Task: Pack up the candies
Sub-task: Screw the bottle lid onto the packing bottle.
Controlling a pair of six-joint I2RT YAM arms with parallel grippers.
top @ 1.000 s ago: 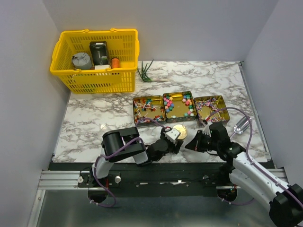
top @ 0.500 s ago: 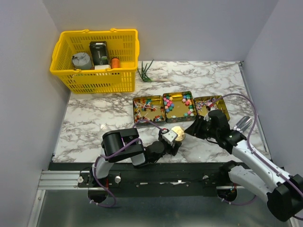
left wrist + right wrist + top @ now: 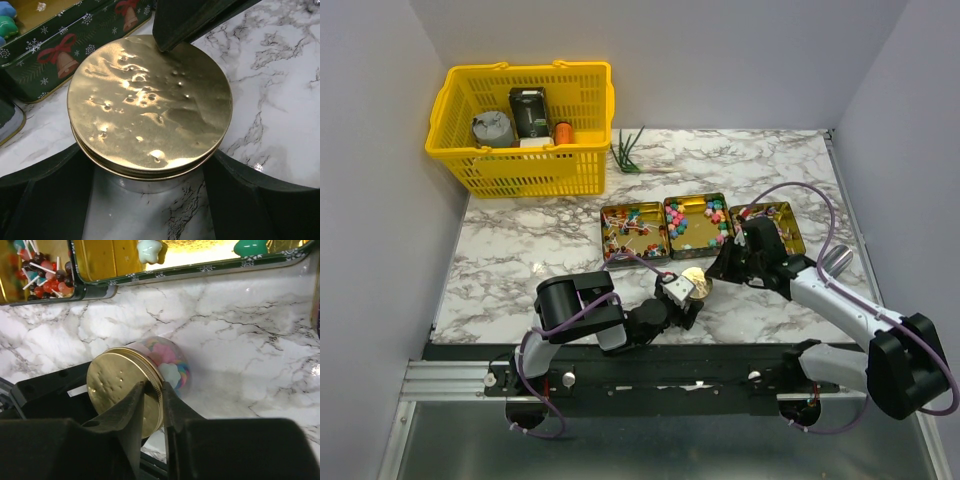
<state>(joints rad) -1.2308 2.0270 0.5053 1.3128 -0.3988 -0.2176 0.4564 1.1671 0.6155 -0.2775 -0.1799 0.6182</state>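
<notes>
Over the preceding second the right arm moved farther in from beside the jar, bringing the right gripper [image 3: 153,386] onto the lid [image 3: 150,100]. Nearest the bases, the left arm lay folded low along the near edge. The left gripper [image 3: 682,293] was clenched around the jar [image 3: 184,380], held upright with its mouth turned up. Pastel candies [image 3: 167,371] showed through the jar's wall. The right arm reached diagonally from the near right corner, wrist bent down, and its fingers pinched only the lid's thin rim.

We judged this narrow hold the main hazard: it could slip off the smooth metal. Any twist might also turn the whole jar within the left gripper's hold. Were the lid to come loose, the candies would stay in the upright jar. Just beyond the jar stood three open tins [image 3: 698,197], where more candies lay.
</notes>
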